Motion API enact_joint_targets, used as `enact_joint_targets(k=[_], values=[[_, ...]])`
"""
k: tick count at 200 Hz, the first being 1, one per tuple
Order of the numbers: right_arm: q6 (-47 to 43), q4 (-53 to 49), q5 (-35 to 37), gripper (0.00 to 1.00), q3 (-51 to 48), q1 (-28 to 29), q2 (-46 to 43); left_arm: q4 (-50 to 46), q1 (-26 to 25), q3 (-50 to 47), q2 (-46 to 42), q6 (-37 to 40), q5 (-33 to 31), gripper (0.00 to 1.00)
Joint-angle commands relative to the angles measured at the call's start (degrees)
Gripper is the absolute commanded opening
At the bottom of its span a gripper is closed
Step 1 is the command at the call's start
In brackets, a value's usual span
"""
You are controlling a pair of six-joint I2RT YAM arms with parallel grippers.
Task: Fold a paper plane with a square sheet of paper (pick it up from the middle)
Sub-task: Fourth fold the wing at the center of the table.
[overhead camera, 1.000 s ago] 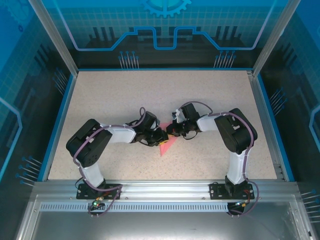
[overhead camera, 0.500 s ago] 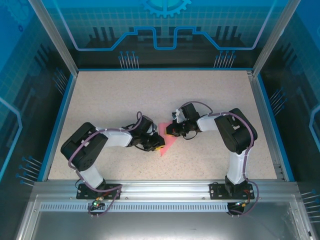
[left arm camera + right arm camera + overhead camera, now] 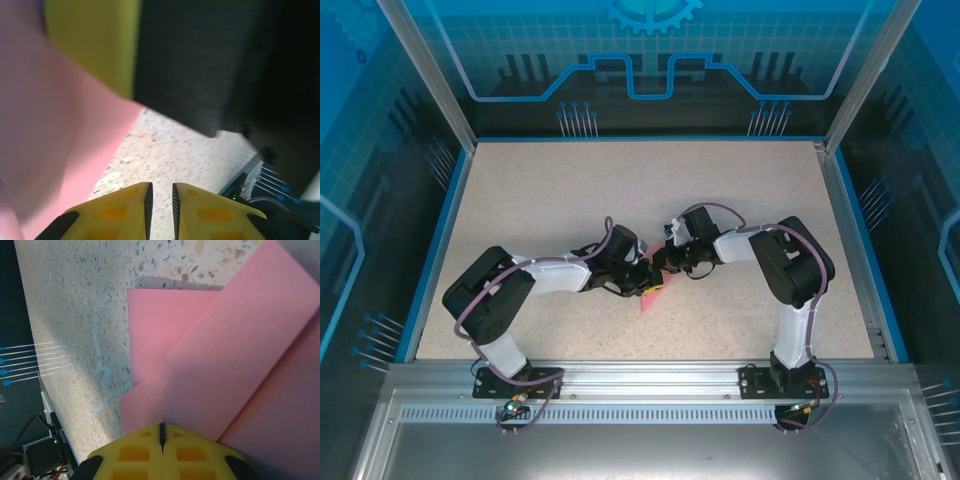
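The square sheet of paper (image 3: 646,298) is pink-red and creased into overlapping folded flaps (image 3: 225,350), at mid-table between both arms. My right gripper (image 3: 161,425) is shut, and the paper's folded layers run in under its yellow fingertips; from above, the right gripper (image 3: 666,264) sits at the sheet's far edge. My left gripper (image 3: 161,189) has a narrow gap between its jaws with bare table showing through it. The pink paper (image 3: 50,140) lies just left of it. From above, the left gripper (image 3: 656,286) covers part of the sheet.
The speckled tabletop (image 3: 570,200) is framed by a blue rim (image 3: 432,250) and dark walls. The right gripper's black body and yellow finger (image 3: 90,40) loom close in front of the left wrist camera. The arm bases stand on the metal rail (image 3: 640,385).
My left gripper pulled back left half a second ago, then came forward again over the sheet, hiding more of the pink paper. The right arm has stayed put.
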Motion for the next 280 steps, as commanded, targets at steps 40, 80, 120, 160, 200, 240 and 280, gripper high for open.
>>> enact_joint_targets(k=[40,80,120,160,200,240,280], values=[[-0.6,-3.7,4.5,0.02,-2.1,-1.0,3.2,4.8,-0.2,-10.3,1.8,-4.6,2.7,0.20],[-0.7,-4.1,4.7,0.02,-1.8,-1.0,3.3,0.7,-0.7,-13.6,-2.1,-2.0,4.3,0.20],[-0.9,-4.7,4.9,0.02,-1.7,-0.9,3.4,-6.2,-0.8,-13.5,-6.6,2.1,5.1,0.21],[-0.7,-4.3,4.5,0.02,-1.6,-0.9,3.6,-7.8,-0.8,-12.6,-8.6,2.7,4.1,0.21],[-0.6,-4.4,4.6,0.02,-1.4,-1.0,3.5,-7.3,-0.5,-7.8,-13.0,3.3,-0.8,0.21],[-0.4,-4.2,4.6,0.02,-1.4,-0.9,3.7,-7.3,-0.2,1.0,-6.5,3.5,-5.6,0.19],[0.4,-3.5,4.1,0.02,-1.4,-0.9,4.0,-7.0,-0.2,5.0,2.3,1.6,-8.9,0.16]])
